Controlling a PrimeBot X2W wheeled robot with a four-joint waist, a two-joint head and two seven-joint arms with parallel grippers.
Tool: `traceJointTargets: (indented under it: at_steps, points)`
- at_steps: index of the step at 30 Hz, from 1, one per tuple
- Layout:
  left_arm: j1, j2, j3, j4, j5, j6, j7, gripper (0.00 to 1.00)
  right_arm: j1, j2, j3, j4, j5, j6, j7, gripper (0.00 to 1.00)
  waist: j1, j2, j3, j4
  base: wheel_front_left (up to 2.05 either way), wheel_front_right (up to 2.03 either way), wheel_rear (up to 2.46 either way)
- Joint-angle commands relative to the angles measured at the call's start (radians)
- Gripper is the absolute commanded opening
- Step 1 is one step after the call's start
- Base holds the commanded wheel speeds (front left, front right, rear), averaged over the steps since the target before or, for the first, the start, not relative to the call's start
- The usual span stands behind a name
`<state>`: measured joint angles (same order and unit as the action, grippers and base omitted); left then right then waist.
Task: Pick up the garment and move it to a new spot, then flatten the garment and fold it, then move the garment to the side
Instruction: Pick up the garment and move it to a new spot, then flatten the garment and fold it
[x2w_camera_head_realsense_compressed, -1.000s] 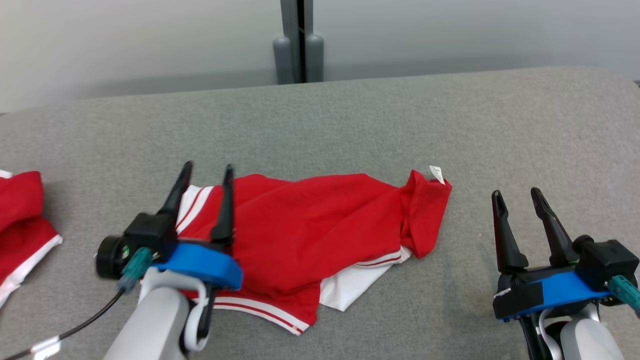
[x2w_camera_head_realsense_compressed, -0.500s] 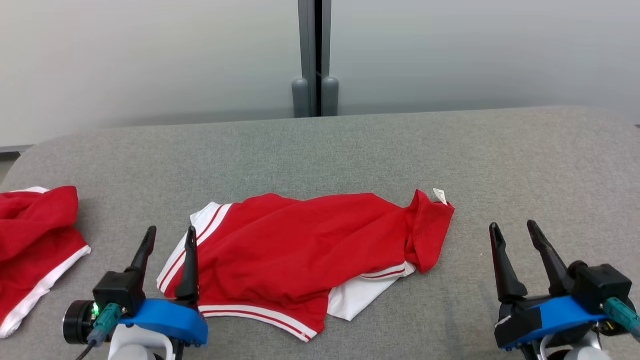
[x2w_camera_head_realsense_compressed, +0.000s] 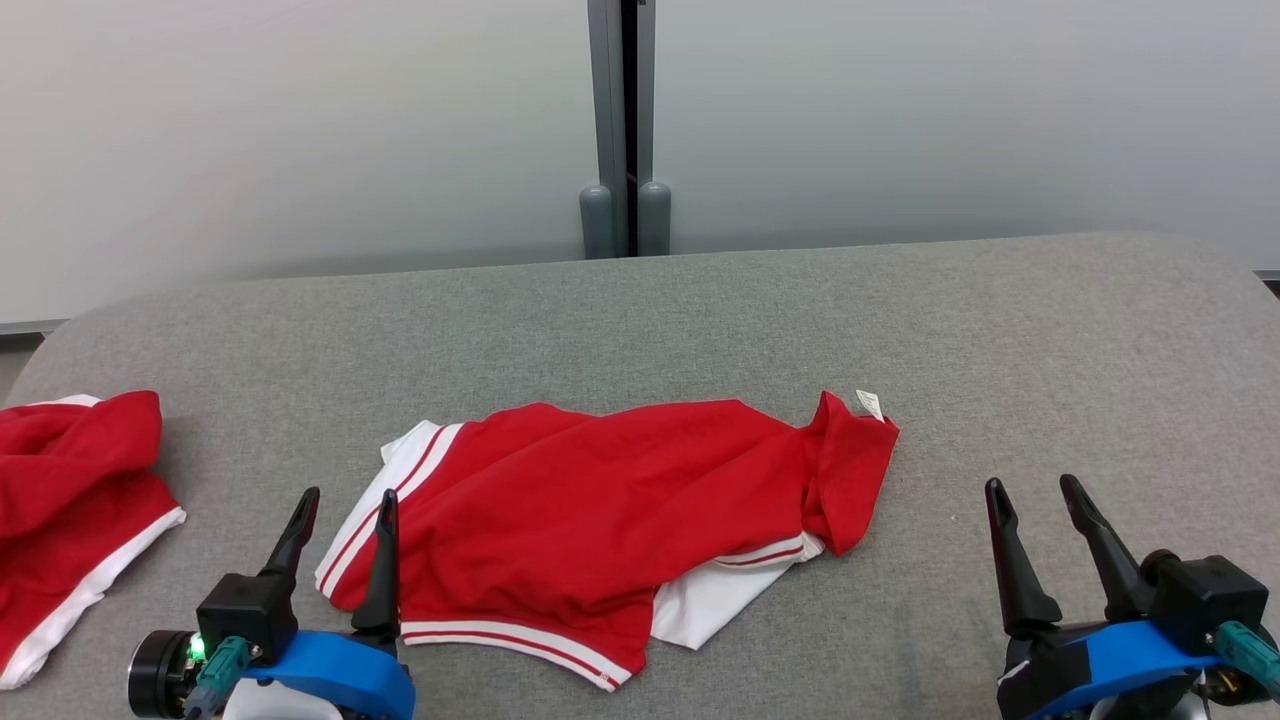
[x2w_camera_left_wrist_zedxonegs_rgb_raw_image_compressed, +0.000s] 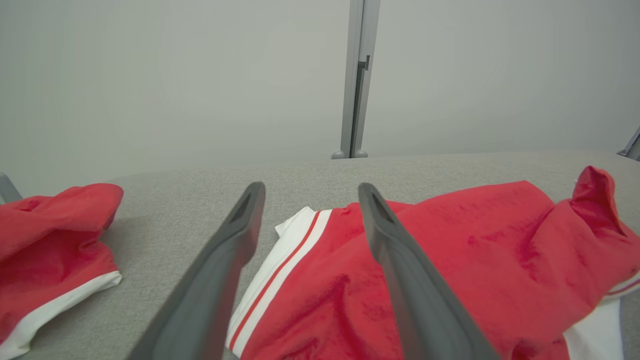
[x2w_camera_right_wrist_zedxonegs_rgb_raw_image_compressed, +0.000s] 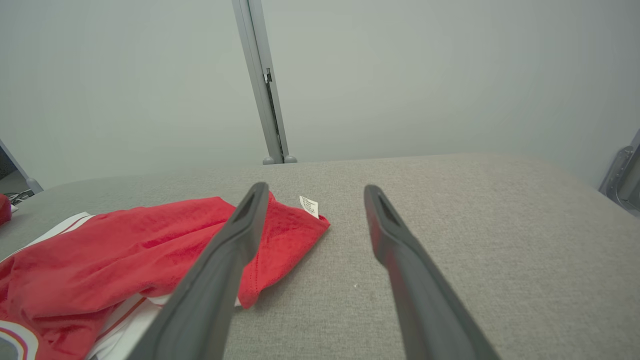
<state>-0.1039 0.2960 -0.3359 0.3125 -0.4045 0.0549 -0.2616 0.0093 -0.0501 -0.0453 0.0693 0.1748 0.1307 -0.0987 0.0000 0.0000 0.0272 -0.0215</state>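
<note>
Fabric heap, red with a white hem, sits bunched well to the left of the left gripper, apart from the work. That gripper's two dark fingers are spread with nothing between them. The outer finger is over bare grey table and the inner one appears over the garment's striped left edge, probably poised to take that edge.

The garment lies on the table between the two pairs of fingers, starting at the left gripper's inner finger and ending short of the right gripper. It is red, with white bands carrying thin red stripes. It is loosely spread but not flat: a white underlayer pokes out at its near edge, and its right end is turned up into a crumpled flap with a small white label at the tip. It looks in need of flattening before any fold.

The right gripper waits beyond that flap, over bare table, its fingers also spread and empty.
</note>
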Motion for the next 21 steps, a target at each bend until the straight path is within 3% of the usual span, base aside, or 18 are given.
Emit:
traceJointTargets:
  at_steps: [1,16,21]
  points:
    - [0.004,0.006,0.000,-0.003,0.005,-0.001,-0.005,1.00,0.017,-0.001,-0.002,-0.007,0.005,0.000,-0.001,1.00,0.0000,0.0000,0.001,0.001,0.00,0.00,0.00]
    - [-0.027,-0.001,0.002,-0.019,0.011,0.001,-0.005,1.00,-0.009,-0.001,0.002,-0.005,-0.005,0.000,0.006,1.00,0.0000,0.0000,0.032,0.010,0.00,0.00,0.00]
    - [-0.063,-0.005,0.002,-0.039,0.022,0.001,-0.005,1.00,-0.035,-0.001,0.063,0.017,-0.017,0.000,0.018,1.00,0.0000,0.0000,0.083,0.028,0.00,0.00,0.00]
